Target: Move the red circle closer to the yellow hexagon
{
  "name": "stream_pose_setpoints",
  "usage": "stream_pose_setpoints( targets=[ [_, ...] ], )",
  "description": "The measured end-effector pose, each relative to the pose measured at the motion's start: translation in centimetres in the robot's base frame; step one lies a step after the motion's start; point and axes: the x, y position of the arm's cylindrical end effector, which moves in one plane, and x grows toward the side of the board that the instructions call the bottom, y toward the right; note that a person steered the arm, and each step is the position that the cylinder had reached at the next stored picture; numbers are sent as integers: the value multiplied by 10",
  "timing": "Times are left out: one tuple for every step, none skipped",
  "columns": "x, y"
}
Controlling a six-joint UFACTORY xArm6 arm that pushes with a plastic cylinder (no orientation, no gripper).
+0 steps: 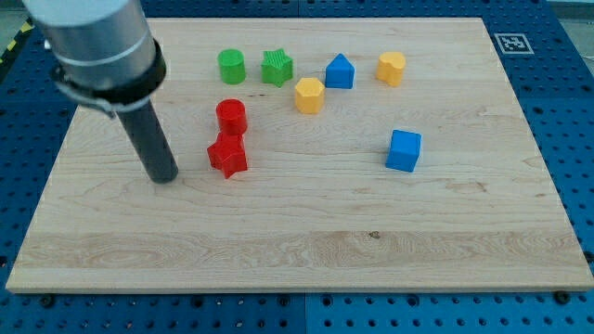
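The red circle [231,116] stands on the wooden board, left of centre near the view's top. The yellow hexagon [309,95] is up and to its right, a short gap away. A red star [227,155] sits just below the red circle, nearly touching it. My tip [164,176] is at the lower end of the dark rod, to the left of the red star and below-left of the red circle, apart from both.
A green circle [231,66] and a green star [277,67] sit near the top. A blue house-shaped block [340,71] and a second yellow block [392,68] lie right of them. A blue cube [404,150] sits at centre right. The board's [297,250] edges border a blue pegboard.
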Motion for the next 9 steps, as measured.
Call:
stream_pose_setpoints(
  targets=[
    [-40, 0],
    [-54, 0],
    [-59, 15],
    [-69, 59],
    [-69, 65],
    [-69, 69],
    [-69, 85],
    [-69, 103],
    [-69, 111]
  ],
)
